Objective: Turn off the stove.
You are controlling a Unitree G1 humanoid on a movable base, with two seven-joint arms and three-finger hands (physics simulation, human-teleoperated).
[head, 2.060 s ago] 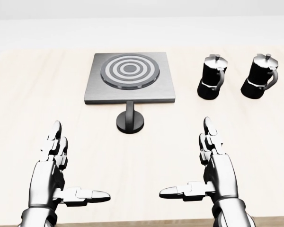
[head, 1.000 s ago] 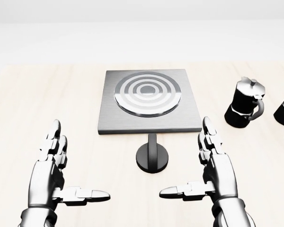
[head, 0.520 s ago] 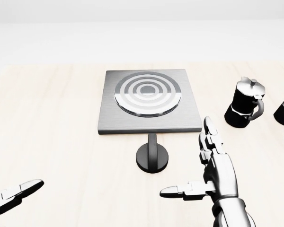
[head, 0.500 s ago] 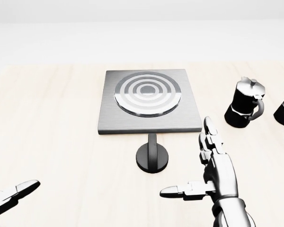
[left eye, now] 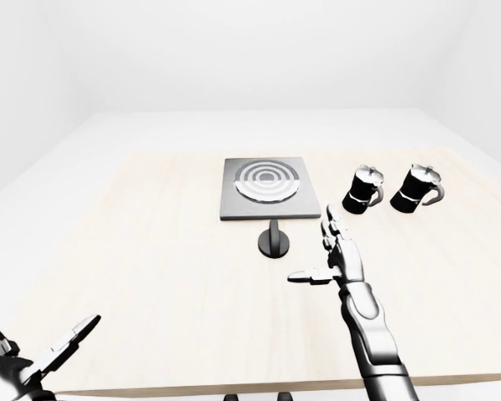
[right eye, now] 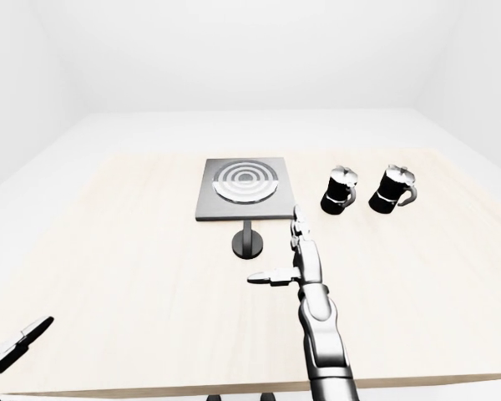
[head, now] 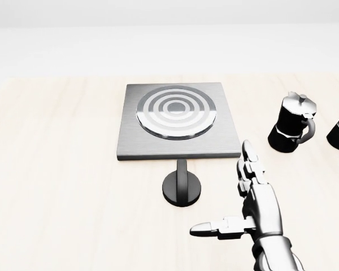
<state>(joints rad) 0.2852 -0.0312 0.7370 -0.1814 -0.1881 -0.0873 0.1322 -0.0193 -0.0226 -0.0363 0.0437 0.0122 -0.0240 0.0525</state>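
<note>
— Grey metal, this is the stove (head: 178, 121), in the upper middle of the head view on the pale wooden table (head: 56, 169). Its black round knob (head: 182, 189) sits just below the lower edge of the plate, joined to it by a short stem. What has changed?

— Mostly the left hand (left eye: 33, 363). Two seconds ago it stood in the lower left of the head view, mirrored to the right one. Half a second ago only its fingertips showed at the left edge, and now it is gone from that view. In the left-eye view it is low in the bottom left corner, fingers spread, holding nothing.

— And the right hand (head: 254, 206)?

— It has stayed in its place at the lower right, released, fingers straight, thumb pointing left. It is near the knob, to the right of it, but not touching. Before that, the whole picture shifted: the base came closer and moved, so the stove grew larger.

— So what does it mean for the task?

— I judge that the right hand alone will turn the knob. The step is not yet begun. The two black moka pots (left eye: 392, 189) at the right are well apart from it.
</note>
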